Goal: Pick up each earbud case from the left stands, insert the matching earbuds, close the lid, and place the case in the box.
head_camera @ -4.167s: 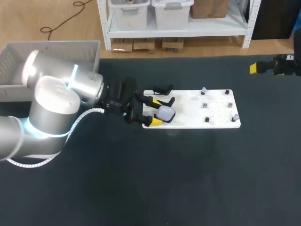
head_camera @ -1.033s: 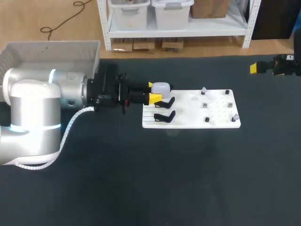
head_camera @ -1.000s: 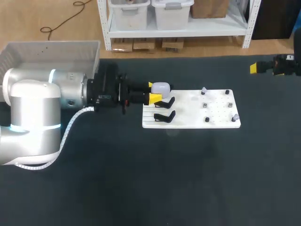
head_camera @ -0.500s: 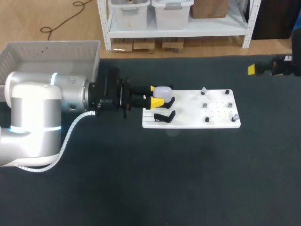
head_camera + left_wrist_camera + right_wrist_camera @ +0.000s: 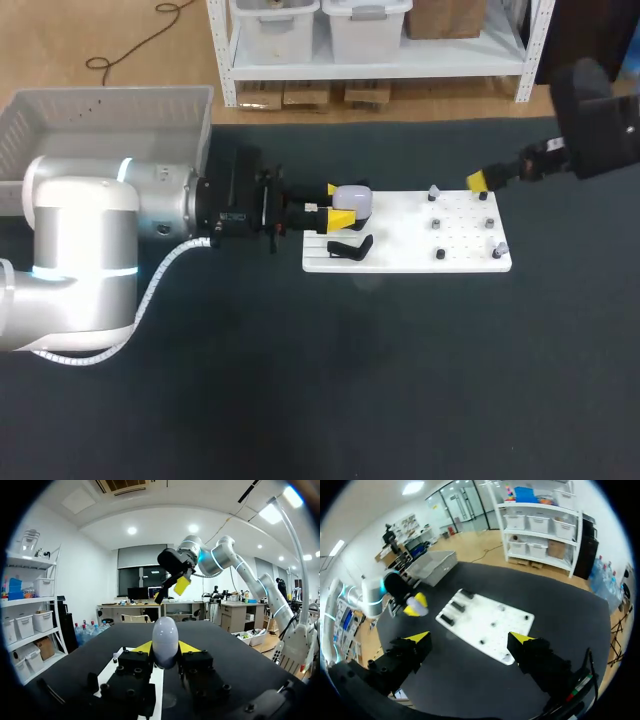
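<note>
Head view: the left pincer [image 5: 337,203] came in flat over the counter [image 5: 320,380] and sat at the left end of the white board [image 5: 465,262], its yellow tips pinching the pale earbud case [image 5: 352,199] from two sides. The case was over the board's left far corner, probably held there so the other arm could load it. One empty black stand [image 5: 348,248] lay on the board just nearer than the case. Small earbuds [image 5: 438,224] stood on pegs across the board's right half. The right pincer [image 5: 480,181] was above the board's right far corner, near the pegs, likely staged to fetch a bud. The grey box [image 5: 110,110] was off the board's left far side, well apart. Left wrist view: the earbud case [image 5: 165,639] stood upright, clamped between the left pincer's [image 5: 165,648] tips with its lid shut, and the board [image 5: 114,669] ran ahead below it. The right pincer [image 5: 181,585] hung ahead above the board's other end. Right wrist view: the right pincer [image 5: 470,638] was spread wide, holding nothing, looking down on the board [image 5: 485,625]. The case [image 5: 418,608] showed past the board's stand end in the left pincer [image 5: 415,605].
</note>
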### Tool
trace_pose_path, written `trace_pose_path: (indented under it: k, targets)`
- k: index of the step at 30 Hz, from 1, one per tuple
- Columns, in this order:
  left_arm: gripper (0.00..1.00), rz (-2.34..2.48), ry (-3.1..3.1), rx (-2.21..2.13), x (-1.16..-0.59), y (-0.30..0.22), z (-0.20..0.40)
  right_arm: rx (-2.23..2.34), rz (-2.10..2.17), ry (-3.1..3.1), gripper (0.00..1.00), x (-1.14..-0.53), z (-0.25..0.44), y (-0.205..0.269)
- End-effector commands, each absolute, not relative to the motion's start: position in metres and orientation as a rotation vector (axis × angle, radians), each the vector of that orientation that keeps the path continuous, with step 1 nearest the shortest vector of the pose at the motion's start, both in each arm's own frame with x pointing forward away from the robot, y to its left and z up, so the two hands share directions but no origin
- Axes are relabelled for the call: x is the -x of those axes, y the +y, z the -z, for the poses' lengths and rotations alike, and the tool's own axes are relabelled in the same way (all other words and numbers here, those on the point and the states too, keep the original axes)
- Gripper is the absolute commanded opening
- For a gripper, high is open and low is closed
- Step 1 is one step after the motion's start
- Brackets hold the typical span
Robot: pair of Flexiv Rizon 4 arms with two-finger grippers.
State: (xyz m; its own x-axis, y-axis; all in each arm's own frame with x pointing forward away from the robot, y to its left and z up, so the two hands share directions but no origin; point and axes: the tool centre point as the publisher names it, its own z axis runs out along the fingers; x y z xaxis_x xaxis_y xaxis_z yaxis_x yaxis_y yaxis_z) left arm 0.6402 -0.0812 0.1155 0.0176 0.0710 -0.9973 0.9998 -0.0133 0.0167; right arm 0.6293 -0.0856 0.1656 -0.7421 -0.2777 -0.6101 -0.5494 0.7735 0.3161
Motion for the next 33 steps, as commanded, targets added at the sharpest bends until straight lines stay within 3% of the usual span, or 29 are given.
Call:
trace_pose_path:
  k: [1,17,33]
  targets:
    - [0.00,1.192,1.232,-1.282,-0.646,-0.083,-0.110,0.634,-0.665,2.420,1.00,-0.613,-0.167,-0.063]
    - [0.00,1.216,1.222,-1.309,-0.649,-0.089,-0.103,0.776,-0.740,2.429,1.00,-0.578,-0.157,0.004]
    - [0.00,1.215,1.221,-1.310,-0.649,-0.089,-0.103,0.710,-0.745,2.519,1.00,-0.594,-0.137,0.036]
